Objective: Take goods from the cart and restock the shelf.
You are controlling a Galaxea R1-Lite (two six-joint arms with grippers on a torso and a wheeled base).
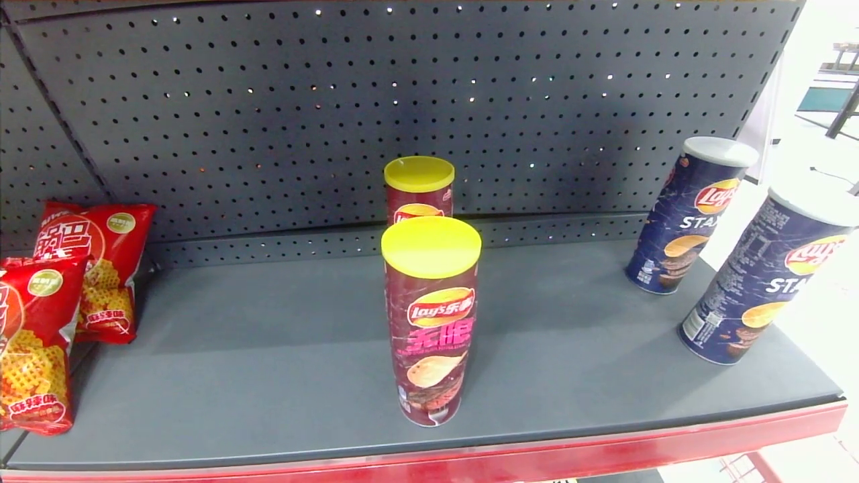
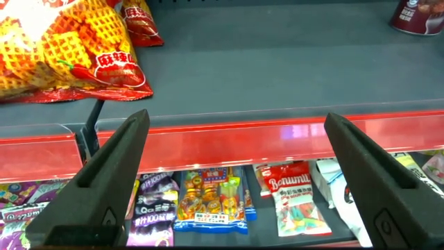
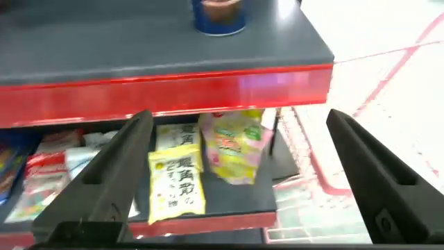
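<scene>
Both pairs of jaws wide apart, empty: left gripper (image 2: 236, 118), right gripper (image 3: 239, 114).

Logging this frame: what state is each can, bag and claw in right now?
Front maroon can: upright, yellow lid on.
Rear maroon can: upright, lid on, directly behind the front one.
Far blue can: standing, pale lid on.
Near blue can: standing, pale lid on.
Red snack bags: standing at the left end of the shelf.
Left claw: open, empty.
Right claw: open, empty.
</scene>
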